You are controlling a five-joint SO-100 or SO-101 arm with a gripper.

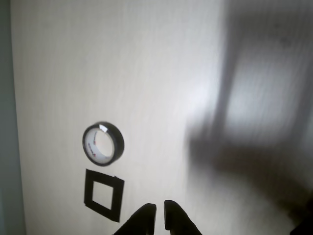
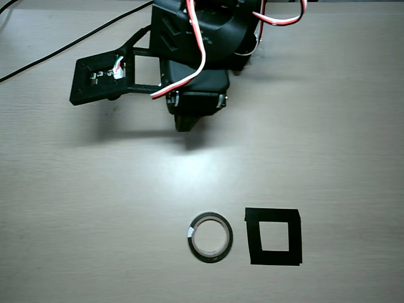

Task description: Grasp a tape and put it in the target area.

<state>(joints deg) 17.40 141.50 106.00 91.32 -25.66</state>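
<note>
The tape [image 2: 211, 237] is a thin ring with a dark rim and a pale inner band. It lies flat on the beige table, just left of the target area [image 2: 274, 236] in the overhead view. In the wrist view the tape [image 1: 103, 143] lies just above the target area [image 1: 103, 194], a black square frame with a bare centre. My gripper [image 1: 160, 209] enters the wrist view from the bottom edge, its two dark fingertips nearly touching and holding nothing. In the overhead view the gripper [image 2: 184, 121] hangs high over the table, well behind the tape.
The arm's black body [image 2: 202, 38] with red and white wires fills the top of the overhead view. A black rectangular plate [image 2: 98, 79] sticks out to its left. A black cable [image 2: 63, 44] runs along the top left. The table's left edge [image 1: 14, 147] shows in the wrist view.
</note>
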